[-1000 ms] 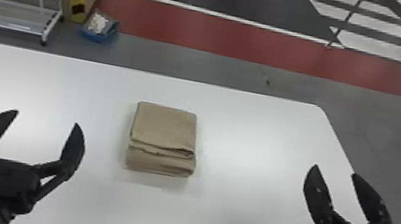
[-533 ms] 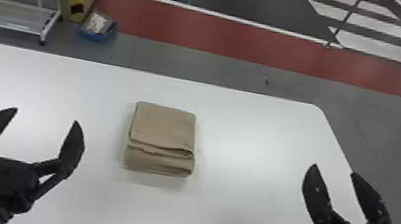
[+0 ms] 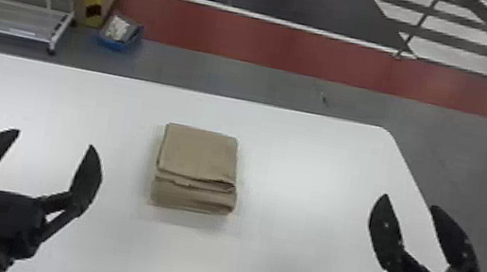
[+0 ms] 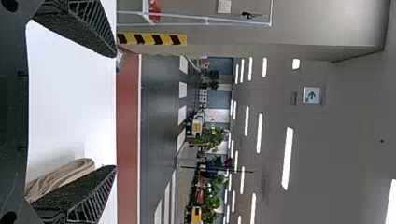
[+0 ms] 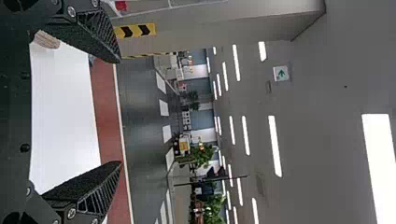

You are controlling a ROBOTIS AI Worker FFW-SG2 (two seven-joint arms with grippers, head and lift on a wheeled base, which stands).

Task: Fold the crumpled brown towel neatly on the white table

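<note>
In the head view the brown towel (image 3: 200,154) lies folded into a thick, nearly square stack on the white table (image 3: 308,168), its layered folds toward the robot. My left gripper (image 3: 55,140) stands open to the towel's left, apart from it. Off to the right, near the table's right edge, my right gripper (image 3: 408,203) is open with nothing between its fingers. The left wrist view has the left gripper (image 4: 116,111) spread, with the layered towel (image 4: 65,176) beside one finger. In the right wrist view, the right gripper (image 5: 121,112) is spread too, a bit of towel (image 5: 48,40) behind one finger.
Past the table's far edge stand a white shelf cart (image 3: 9,17) and a blue bin (image 3: 120,37) on the floor. Bare tabletop separates the towel from each gripper.
</note>
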